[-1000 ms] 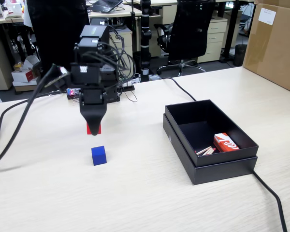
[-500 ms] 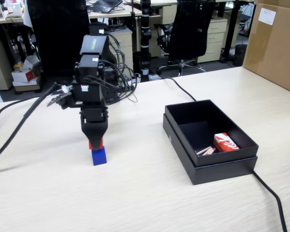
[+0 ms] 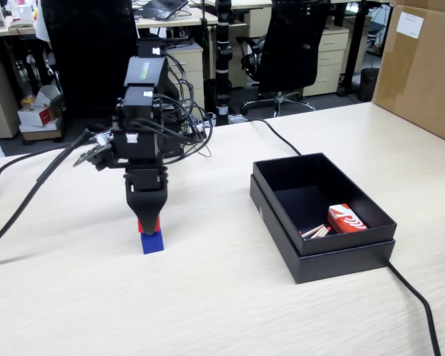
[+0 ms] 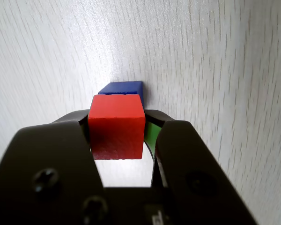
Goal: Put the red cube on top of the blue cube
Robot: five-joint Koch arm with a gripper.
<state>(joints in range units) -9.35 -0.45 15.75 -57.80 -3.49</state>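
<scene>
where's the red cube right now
The red cube is clamped in the hand, right over the blue cube; in the fixed view it sits left of centre on the table, well left of the black box.

The fixed view was evenly lit by soft room light, and the pale table (image 3: 230, 297) showed only a faint shadow beside the black box (image 3: 319, 215). The far office looked dimmer. In the wrist view a bright glare spot lay on the table (image 4: 107, 51), and the gripper (image 4: 117, 140), very near, was dark and slightly blurred.
</scene>
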